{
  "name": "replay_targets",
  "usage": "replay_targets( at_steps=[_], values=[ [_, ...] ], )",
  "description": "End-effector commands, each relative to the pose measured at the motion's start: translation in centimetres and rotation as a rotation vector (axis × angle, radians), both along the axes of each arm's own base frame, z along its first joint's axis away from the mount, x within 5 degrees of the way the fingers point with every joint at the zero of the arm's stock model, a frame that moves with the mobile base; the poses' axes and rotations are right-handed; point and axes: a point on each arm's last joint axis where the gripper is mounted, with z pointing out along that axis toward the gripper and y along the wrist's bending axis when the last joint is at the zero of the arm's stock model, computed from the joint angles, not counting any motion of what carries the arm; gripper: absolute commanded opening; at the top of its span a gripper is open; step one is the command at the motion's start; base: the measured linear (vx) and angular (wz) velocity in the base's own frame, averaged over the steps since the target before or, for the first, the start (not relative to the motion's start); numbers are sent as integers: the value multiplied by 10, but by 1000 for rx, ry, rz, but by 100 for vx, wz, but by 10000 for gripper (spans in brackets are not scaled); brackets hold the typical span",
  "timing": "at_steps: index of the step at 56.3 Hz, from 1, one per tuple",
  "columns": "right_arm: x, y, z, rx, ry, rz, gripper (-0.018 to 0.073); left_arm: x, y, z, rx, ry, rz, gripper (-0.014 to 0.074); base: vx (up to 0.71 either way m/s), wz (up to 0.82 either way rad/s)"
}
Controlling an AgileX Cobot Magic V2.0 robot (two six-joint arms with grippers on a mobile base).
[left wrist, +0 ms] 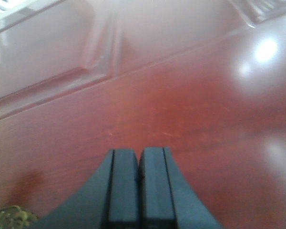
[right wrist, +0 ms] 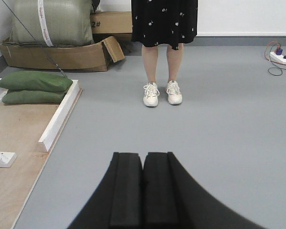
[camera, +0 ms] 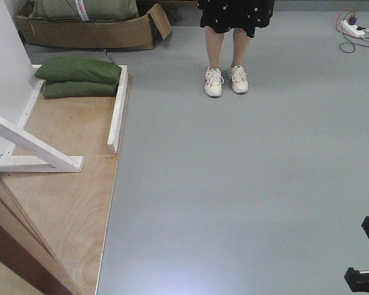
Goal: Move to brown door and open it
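Brown door (left wrist: 181, 119) fills the left wrist view: glossy reddish-brown wood, raised panel mouldings across the top, light glare at upper right. In the front view only a strip of it shows, at the bottom left corner, angled over the plywood base (camera: 67, 196). Grey floor (camera: 234, 184) takes up much of that view.

Left gripper (left wrist: 139, 157): jaws pressed together, nothing between them, tips close to the door face; whether they touch it cannot be told. A bit of brass (left wrist: 9, 218) sits at the lower left corner, blurred.

Right gripper (right wrist: 143, 160): jaws flat against each other, empty, pointing out over the floor, well apart from the door.

Cardboard box (right wrist: 62, 56) at back left holds a green sack (right wrist: 62, 21) with a white tape strip; its red print is too small to read. A second box (right wrist: 112, 21) behind is marked "2#". Two green sandbags (right wrist: 33, 86) lie stacked on the plywood. A person (right wrist: 164, 47) in a dark dress and white sneakers stands on the floor. White power strip (right wrist: 281, 57) at far right.
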Motion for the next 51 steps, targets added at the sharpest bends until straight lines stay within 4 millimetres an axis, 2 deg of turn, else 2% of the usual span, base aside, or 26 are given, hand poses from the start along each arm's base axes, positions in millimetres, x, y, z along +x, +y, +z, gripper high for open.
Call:
replay_targets(
  at_steps=[1,16,30,39,51],
  values=[
    [2,0,6,-5,-79,-2,0,1,-11,12,74,-80,-73,67,0,0],
    [2,0,6,-5,-79,-2,0,0,-29,16,258,-85,-132,67,0,0],
    [2,0,6,-5,-79,-2,0,-2,-40,16,589,8,-137,67,0,0],
    [2,0,6,-5,-79,-2,0,-1,-30,18,721,48,-113,71,0,0],
    [2,0,6,-5,-79,-2,0,0,-9,26,715,7,-27,76,0,0]
  ],
)
